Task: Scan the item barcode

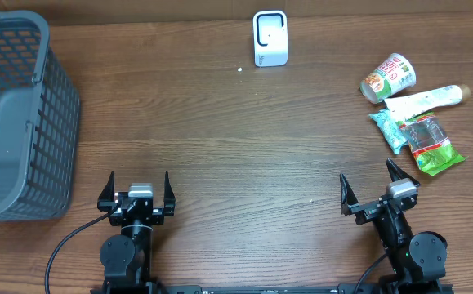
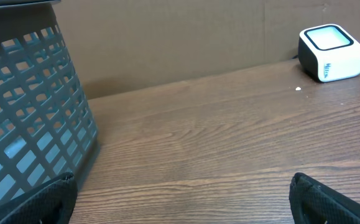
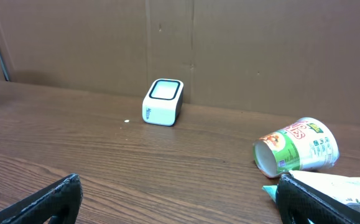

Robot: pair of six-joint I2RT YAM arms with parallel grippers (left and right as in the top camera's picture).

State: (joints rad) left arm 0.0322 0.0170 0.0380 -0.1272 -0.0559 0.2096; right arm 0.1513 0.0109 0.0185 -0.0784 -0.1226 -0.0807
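Note:
The white barcode scanner (image 1: 269, 38) stands at the table's far edge, also seen in the left wrist view (image 2: 331, 53) and the right wrist view (image 3: 163, 102). Several items lie in a cluster at the right: a green cup (image 1: 389, 77) (image 3: 296, 154) on its side, a white tube (image 1: 426, 100), a teal packet (image 1: 387, 129) and a red and green packet (image 1: 432, 143). My left gripper (image 1: 138, 178) (image 2: 181, 186) is open and empty near the front edge. My right gripper (image 1: 368, 173) (image 3: 180, 183) is open and empty just in front of the cluster.
A large grey plastic basket (image 1: 15, 114) (image 2: 24, 112) stands at the far left. A brown cardboard wall (image 3: 242, 50) runs behind the table. A small white speck (image 1: 239, 69) lies near the scanner.

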